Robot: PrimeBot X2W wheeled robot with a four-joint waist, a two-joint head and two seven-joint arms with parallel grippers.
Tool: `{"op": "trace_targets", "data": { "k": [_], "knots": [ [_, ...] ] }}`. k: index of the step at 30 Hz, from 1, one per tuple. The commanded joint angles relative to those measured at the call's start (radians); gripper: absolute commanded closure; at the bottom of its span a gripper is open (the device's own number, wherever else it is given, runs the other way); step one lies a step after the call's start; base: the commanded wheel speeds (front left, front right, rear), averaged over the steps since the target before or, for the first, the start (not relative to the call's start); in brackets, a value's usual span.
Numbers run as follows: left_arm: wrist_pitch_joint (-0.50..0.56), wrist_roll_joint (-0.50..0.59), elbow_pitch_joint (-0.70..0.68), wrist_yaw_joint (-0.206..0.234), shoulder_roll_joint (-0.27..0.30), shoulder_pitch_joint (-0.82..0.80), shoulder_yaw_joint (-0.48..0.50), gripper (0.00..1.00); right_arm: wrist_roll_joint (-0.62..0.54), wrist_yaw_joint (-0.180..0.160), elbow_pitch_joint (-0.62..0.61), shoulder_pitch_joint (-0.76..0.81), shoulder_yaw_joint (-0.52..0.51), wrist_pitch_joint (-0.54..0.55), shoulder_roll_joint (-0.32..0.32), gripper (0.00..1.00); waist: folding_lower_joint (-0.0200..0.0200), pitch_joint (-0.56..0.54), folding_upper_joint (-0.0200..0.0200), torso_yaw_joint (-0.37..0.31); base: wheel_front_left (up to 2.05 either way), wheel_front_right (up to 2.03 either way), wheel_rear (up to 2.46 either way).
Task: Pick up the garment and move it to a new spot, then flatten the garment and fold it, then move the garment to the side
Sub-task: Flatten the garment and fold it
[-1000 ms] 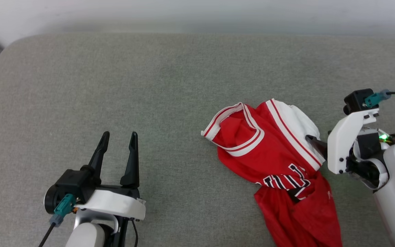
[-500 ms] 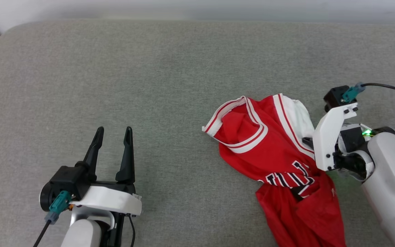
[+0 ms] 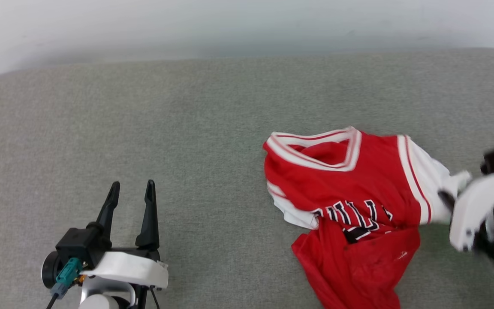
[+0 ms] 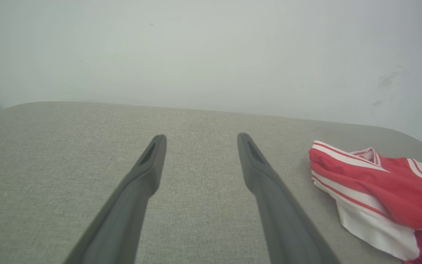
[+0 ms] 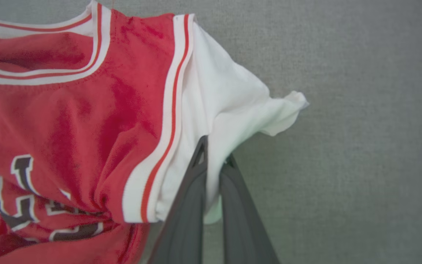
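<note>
Crumpled red basketball jersey with white sleeves (image 3: 350, 189) lies right of centre in head view, on grey-green fabric cushion (image 3: 187, 128). Right end effector (image 5: 214, 156) at right edge, fingers clamped together on its white sleeve (image 5: 233, 102). Left end effector (image 3: 131, 189) lower left, fingers apart, holding nothing, well apart from jersey.

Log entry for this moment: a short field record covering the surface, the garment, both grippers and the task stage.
surface: grey fabric cushion, pale wall behind
garment: red jersey, crumpled and not flat, on the cushion's right part; neckline toward the wall, black lettering partly bunched
left gripper: open, holding nothing, apart from the garment
right gripper: shut on the garment's white sleeve
task stage: not yet flattened or folded
</note>
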Motion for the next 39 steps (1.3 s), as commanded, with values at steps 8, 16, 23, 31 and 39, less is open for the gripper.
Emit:
{"op": "trace_targets", "data": {
  "k": [8,16,23,31,39],
  "knots": [
    [0.001,-0.009,-0.004,0.008,0.012,0.057,0.008,0.00,-0.092,-0.001,-0.126,0.340,-0.200,0.048,0.149,0.55,0.0000,-0.047,0.0000,-0.048,0.00,0.00,0.00],
    [0.009,-0.011,0.007,0.010,0.013,0.065,-0.006,0.00,-0.156,-0.001,-0.190,0.403,-0.251,-0.141,0.217,0.00,0.0000,-0.074,0.0000,-0.037,0.00,0.00,0.00],
    [0.014,-0.015,0.012,0.028,0.018,0.094,0.001,0.00,-0.228,-0.001,-0.275,0.436,-0.256,-0.405,0.266,0.00,0.0000,-0.113,0.0000,-0.032,0.00,0.00,0.00],
    [0.091,-0.015,-0.002,0.035,0.043,0.082,-0.008,0.00,-0.270,-0.001,-0.385,0.460,-0.163,-0.552,0.296,0.00,0.0000,-0.160,0.0000,-0.060,0.00,0.00,0.00],
    [0.302,-0.023,0.019,-0.031,0.055,-0.093,-0.102,0.00,-0.271,-0.001,-0.473,0.469,-0.072,-0.564,0.311,0.00,0.0000,-0.132,0.0000,-0.126,0.00,0.00,0.00]
  ]
}}
